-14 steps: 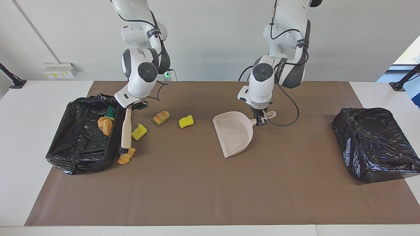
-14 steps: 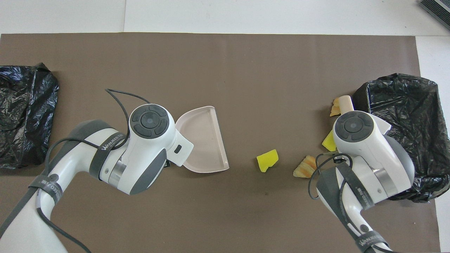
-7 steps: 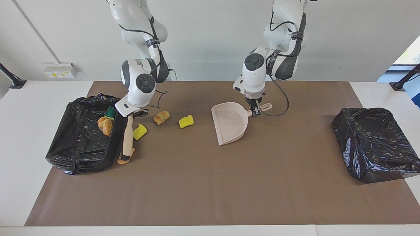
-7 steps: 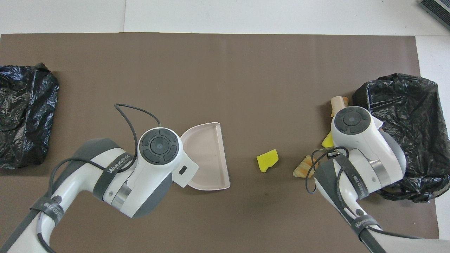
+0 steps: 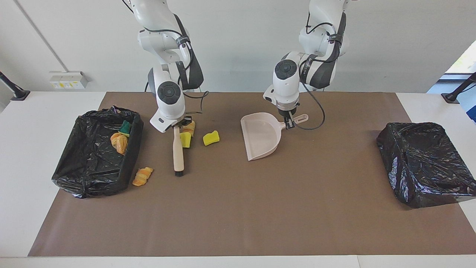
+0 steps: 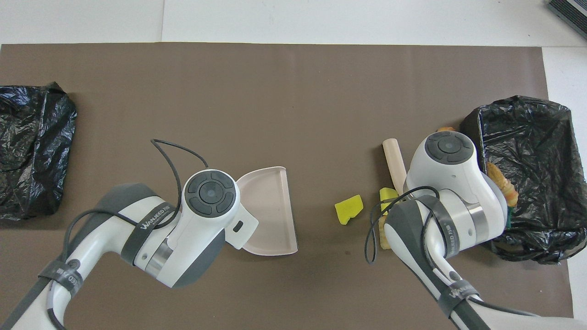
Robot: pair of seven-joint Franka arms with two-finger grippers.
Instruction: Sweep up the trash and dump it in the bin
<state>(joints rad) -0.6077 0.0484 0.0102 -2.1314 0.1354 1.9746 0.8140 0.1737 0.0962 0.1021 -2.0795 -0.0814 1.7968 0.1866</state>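
From my remote seat, the nearest bin point(image 5: 97, 156) sits at the right arm's end of the tabletop point(image 5: 223, 208). My left hand point(image 5: 288, 124) pinches the dustpan point(image 5: 260, 136) handle; my right hand point(image 5: 177, 126) pinches the brush point(image 5: 178, 152). I judge I should set the pan's lip flat, then drag the bristles through the yellow sponges point(image 5: 211, 138) toward it. The orange lump point(image 5: 142, 176) beside the bin lies apart. The right wrist partly hides two other pieces overhead.

You have open mat point(image 5: 230, 208) between brush point(image 5: 178, 150) and dustpan point(image 5: 262, 136), blocked only by two yellow sponges and a bread piece.
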